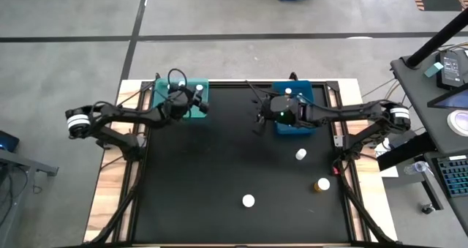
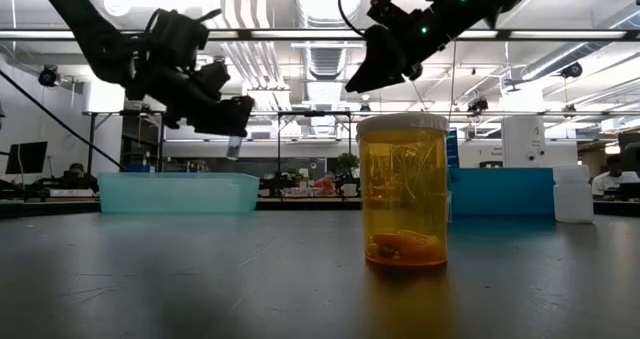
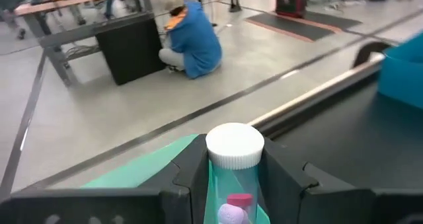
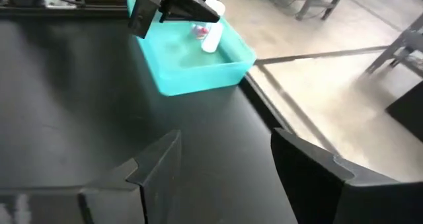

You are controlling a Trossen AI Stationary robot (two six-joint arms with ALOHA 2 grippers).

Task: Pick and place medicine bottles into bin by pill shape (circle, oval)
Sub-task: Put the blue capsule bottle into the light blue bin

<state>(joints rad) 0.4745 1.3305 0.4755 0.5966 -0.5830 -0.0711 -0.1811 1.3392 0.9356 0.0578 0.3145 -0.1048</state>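
Observation:
My left gripper (image 1: 196, 100) hovers over the teal bin (image 1: 181, 109) at the far left. It is shut on a clear medicine bottle (image 3: 235, 184) with a white cap and pink pills inside. My right gripper (image 4: 225, 158) is open and holds nothing. It hangs beside the blue bin (image 1: 298, 124) at the far right, where one white cap (image 1: 288, 91) shows. Three bottles stand on the black mat: a white one (image 1: 300, 154) and two amber ones. My left gripper pinches the bottle's clear body (image 3: 231, 191), just below the white cap (image 3: 235, 145), between its two fingers. The fingers come nearly level from the table's left side. The bottle is lifted clear above the teal bin, its cap end sticking out past the fingertips.
In the low view an amber bottle (image 2: 403, 189) stands close to the camera, with the teal bin (image 2: 175, 192) and blue bin (image 2: 500, 191) behind it. A person in blue (image 3: 192, 36) crouches on the floor beyond the table. Bare mat lies at the centre and near left.

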